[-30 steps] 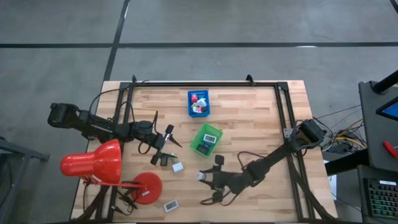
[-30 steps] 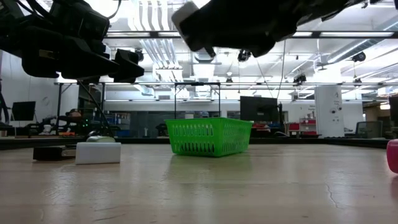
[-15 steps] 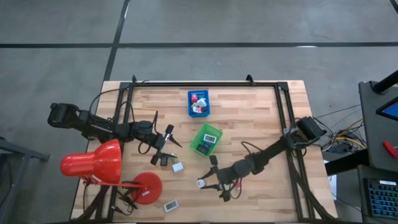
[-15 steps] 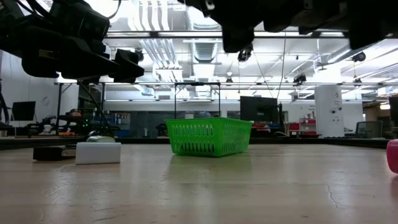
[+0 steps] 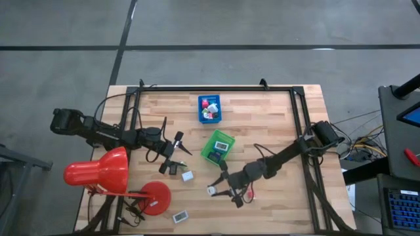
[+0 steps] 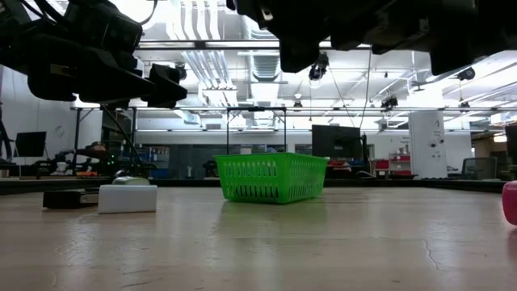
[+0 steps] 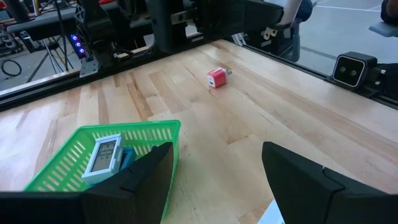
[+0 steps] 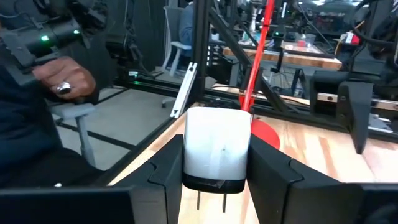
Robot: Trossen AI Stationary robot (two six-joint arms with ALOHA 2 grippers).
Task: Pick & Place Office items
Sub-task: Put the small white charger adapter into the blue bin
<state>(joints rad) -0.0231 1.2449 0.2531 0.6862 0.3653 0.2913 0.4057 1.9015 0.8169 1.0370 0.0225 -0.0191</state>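
Partway through, by the look of it. Several office items already in the blue tray (image 5: 209, 109) at the far middle and the green basket (image 5: 217, 147) at mid-bench. Right pincer (image 5: 220, 191) clenched on a white plug cube (image 8: 217, 148), raised just near-side of the green basket. Left pincer (image 5: 174, 155) released, empty, waiting left of the basket. Still loose: white pieces (image 5: 187, 176) nearby, a pink cube (image 7: 216, 78) farther off.

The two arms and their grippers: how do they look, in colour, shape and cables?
Both arms are dark, slim and jointed. The left gripper and the right gripper each end in two flat black fingers. Thin black cables loop along both arms. No markings can be made out.
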